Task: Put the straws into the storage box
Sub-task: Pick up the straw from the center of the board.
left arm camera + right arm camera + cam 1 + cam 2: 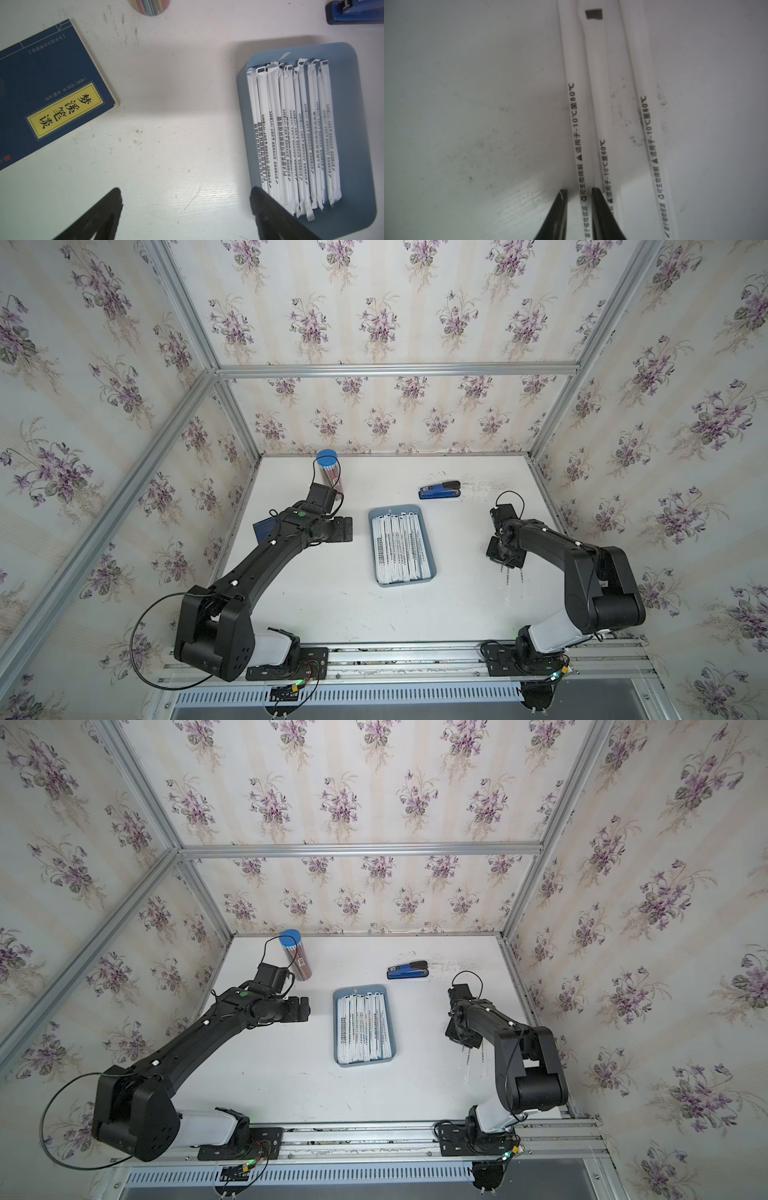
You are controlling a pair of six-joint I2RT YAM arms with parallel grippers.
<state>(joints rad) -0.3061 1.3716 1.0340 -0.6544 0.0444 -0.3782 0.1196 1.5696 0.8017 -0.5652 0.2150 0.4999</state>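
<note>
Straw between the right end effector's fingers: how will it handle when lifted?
Likely light and fairly stiff: the straw lies thin and straight. Its smooth paper wrapper may slip or pivot in the right end effector.

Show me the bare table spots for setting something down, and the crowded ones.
Free: wide front strip between the storage box and the base rail; the back between pencil tube and stapler. Crowded: loose straws under the right gripper; book and tube by the left gripper.
</note>
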